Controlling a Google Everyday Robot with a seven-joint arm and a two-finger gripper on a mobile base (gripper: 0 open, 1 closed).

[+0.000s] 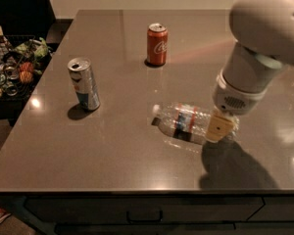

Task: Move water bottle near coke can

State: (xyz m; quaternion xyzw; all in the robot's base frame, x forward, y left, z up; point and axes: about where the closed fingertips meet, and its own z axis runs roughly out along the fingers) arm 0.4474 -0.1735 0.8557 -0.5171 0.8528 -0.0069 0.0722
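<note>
Gripper [219,127] closing on base end of water bottle [186,121]; bottle horiz., near front-right tabletop corner. Coke can [157,44] upright twd. back edge.

The grey-brown table [112,170] fills most of the frame. The coke can [157,44] stands upright at upper centre. A slim silver-and-blue can [84,83] stands upright at centre left. The water bottle [186,121] lies on its side right of centre, cap pointing left. The gripper [219,127] is at the bottle's base end.
</note>
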